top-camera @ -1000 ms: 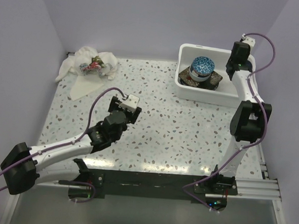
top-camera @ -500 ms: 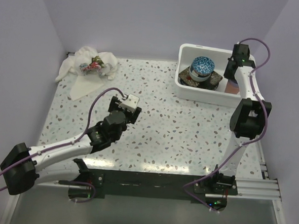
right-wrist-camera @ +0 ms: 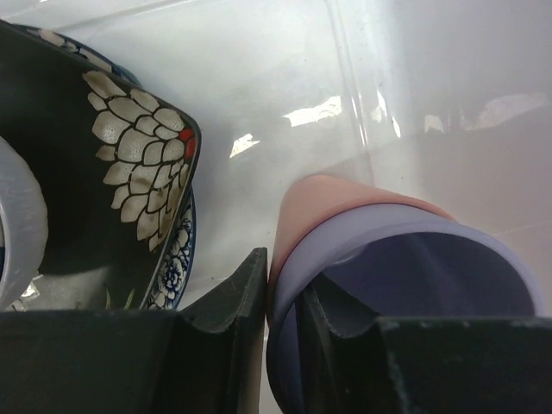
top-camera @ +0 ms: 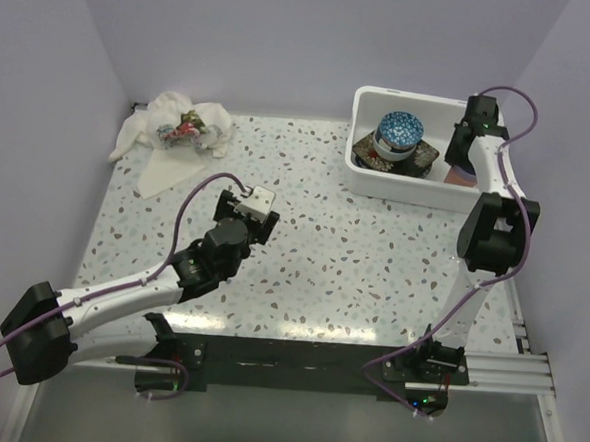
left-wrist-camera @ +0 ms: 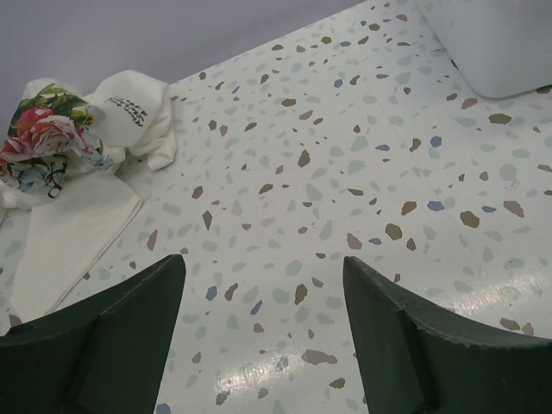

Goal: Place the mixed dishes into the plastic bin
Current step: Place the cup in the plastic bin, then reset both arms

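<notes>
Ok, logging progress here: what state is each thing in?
left gripper: open, empty.
right gripper: letting go of nested cups, inside plastic bin.
nested cups: purple inside pink, being released at rim.
floral plate: in bin, bowl stacked on it.
cloth: crumpled on table.

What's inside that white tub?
A patterned bowl on a dark floral plate, plus nested purple and pink cups being released by the right claw. Beneath the plate is mostly hidden.
</notes>
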You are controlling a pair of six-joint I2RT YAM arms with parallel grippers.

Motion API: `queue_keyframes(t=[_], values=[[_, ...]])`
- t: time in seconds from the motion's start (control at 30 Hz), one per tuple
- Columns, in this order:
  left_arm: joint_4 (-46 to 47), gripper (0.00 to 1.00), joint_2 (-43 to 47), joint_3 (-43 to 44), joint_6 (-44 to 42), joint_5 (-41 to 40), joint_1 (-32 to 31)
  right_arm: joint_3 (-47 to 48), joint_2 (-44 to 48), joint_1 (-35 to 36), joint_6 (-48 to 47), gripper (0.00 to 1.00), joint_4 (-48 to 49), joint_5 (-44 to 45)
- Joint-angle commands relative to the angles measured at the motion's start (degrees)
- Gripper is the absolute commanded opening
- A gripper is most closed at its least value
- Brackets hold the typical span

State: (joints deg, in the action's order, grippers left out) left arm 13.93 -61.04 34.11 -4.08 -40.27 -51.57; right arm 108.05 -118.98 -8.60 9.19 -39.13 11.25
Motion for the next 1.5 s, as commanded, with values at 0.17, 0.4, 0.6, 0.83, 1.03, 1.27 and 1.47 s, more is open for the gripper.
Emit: queue_keyframes(t=[0.17, 0.4, 0.6, 0.83, 1.03, 1.27, 1.47], values=[[1.36, 0.78, 1.53, 0.61, 0.56, -0.07, -0.37, -3.55, 4.54, 0.16, 0.74, 0.33, 3.01, -1.13], [0.83, 0.78, 2.06, 0.78, 0.65, -0.07, -0.37, -3.72, 8.23, 0.51, 0.83, 0.57, 2.84, -2.19], [0.22, 0.78, 2.41, 1.14, 0.74, -0.42, -0.46, -1.88, 10.17, 0.69, 0.56, 0.67, 2.14, -2.63], [-0.31, 0.78, 2.50, 1.40, 0.74, -0.60, -0.37, -1.96, 12.01, 0.78, 0.92, 0.69, 1.95, -3.07], [-1.10, 0.78, 3.73, 1.93, 0.74, -0.68, -0.37, -9.15, 22.54, 0.95, 1.62, 0.76, 4.86, -2.02], [-2.07, 0.78, 8.73, 2.10, 1.35, -0.51, -0.37, -22.52, 38.01, 0.78, 3.20, 0.81, 3.98, 3.07], [-1.28, 0.78, 13.04, 0.88, 2.23, 0.90, -0.55, -32.45, 47.15, -3.08, 6.98, 0.83, -1.29, 2.38]])
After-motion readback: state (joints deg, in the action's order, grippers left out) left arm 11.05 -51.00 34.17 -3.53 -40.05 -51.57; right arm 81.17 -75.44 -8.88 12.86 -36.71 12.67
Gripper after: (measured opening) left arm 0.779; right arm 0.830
